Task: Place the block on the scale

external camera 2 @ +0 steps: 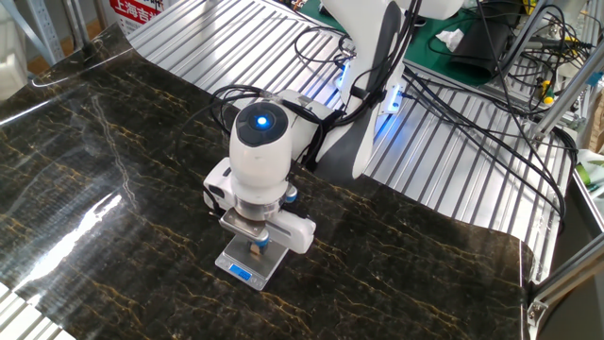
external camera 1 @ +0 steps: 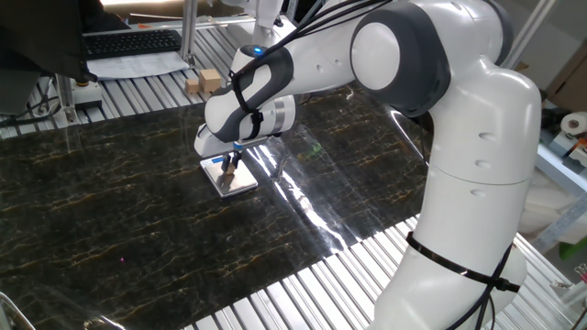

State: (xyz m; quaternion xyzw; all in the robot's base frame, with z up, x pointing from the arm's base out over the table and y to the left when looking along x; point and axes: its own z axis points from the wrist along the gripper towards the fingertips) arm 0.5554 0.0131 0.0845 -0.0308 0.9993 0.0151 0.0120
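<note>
The scale (external camera 1: 230,177) lies flat on the dark marble mat, silver-white, with its blue strip (external camera 2: 242,274) along the near edge in the other fixed view. My gripper (external camera 1: 229,164) points straight down over the scale's plate (external camera 2: 267,264). It is shut on the block (external camera 2: 255,248), a tiny tan cube between the fingertips. The block sits at or just above the plate's middle; I cannot tell whether it touches. The arm's wrist hides only a little of the scale in both views.
Larger pale wooden blocks (external camera 1: 204,82) sit on the ribbed metal table behind the mat. A keyboard (external camera 1: 128,41) and papers lie at the far back. Cables (external camera 2: 491,104) run past the arm's base. The mat's edge (external camera 2: 524,255) is on the right.
</note>
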